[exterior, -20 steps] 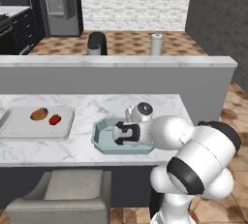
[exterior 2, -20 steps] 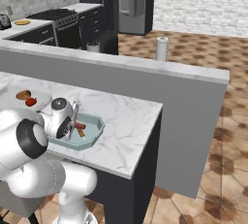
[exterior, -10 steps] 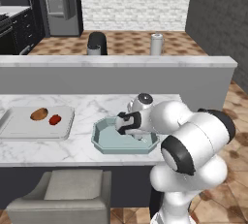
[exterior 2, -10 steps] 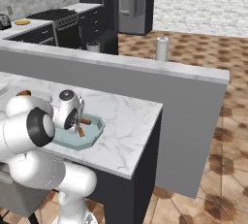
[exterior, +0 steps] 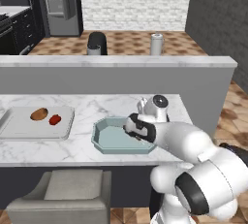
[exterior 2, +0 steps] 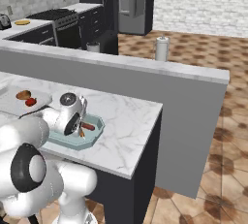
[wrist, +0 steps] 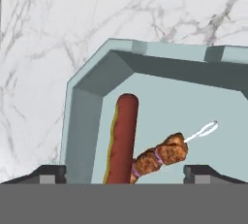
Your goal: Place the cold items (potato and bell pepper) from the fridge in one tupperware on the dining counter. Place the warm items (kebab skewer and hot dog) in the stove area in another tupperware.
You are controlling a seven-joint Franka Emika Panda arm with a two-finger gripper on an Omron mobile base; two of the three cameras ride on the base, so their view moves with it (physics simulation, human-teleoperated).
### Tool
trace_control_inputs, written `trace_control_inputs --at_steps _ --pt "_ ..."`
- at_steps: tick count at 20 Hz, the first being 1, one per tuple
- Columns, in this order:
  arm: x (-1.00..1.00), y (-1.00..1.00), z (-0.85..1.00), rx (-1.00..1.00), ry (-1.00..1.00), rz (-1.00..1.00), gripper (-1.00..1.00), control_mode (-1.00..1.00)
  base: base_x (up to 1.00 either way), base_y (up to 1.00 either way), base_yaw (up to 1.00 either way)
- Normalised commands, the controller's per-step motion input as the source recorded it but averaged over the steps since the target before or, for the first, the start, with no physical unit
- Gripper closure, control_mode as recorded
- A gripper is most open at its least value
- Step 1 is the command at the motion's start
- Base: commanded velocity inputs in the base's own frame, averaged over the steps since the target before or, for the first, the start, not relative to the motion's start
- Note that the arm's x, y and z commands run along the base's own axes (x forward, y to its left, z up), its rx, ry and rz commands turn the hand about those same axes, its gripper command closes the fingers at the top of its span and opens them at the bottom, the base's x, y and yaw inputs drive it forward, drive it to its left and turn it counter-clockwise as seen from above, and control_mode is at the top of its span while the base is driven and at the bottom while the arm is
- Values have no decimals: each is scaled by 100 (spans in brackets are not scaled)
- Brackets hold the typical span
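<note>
The teal octagonal tupperware [exterior: 114, 138] [exterior 2: 92, 136] stands on the dining counter [exterior: 97, 105]. In it lie the hot dog [wrist: 122, 138] [exterior 2: 87, 127] and the kebab skewer [wrist: 162, 156], side by side and touching. My gripper [exterior: 137, 129] [exterior 2: 77, 125] [wrist: 125, 172] hangs just over them, open, its fingertips [wrist: 48, 171] wide apart and clear of both. To the left, the flat white tupperware [exterior: 19, 130] [exterior 2: 10, 103] holds the potato [exterior: 38, 114] [exterior 2: 23, 94] and the red bell pepper [exterior: 54, 119] [exterior 2: 31, 102].
A raised grey ledge [exterior: 116, 62] backs the counter, with a white canister [exterior: 156, 43] behind it. A grey chair [exterior: 58, 196] stands below the front edge. The fridge [exterior: 60, 2] and the stove [exterior 2: 53, 15] are far back.
The gripper has gone from shut to open above the teal tupperware. The arm has moved to the right over it, and the hot dog and skewer now lie loose inside.
</note>
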Motion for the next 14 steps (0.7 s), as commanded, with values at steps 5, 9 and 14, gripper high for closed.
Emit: trace_control_inputs --at_steps 5,9,14 --pt "-72 -3 100 3 -17 1 -100 -100 0 0 0" --pt "-100 -1 100 -4 -9 11 -100 -100 0 0 0" --pt "-100 -2 100 -14 -5 8 -100 -100 0 0 0"
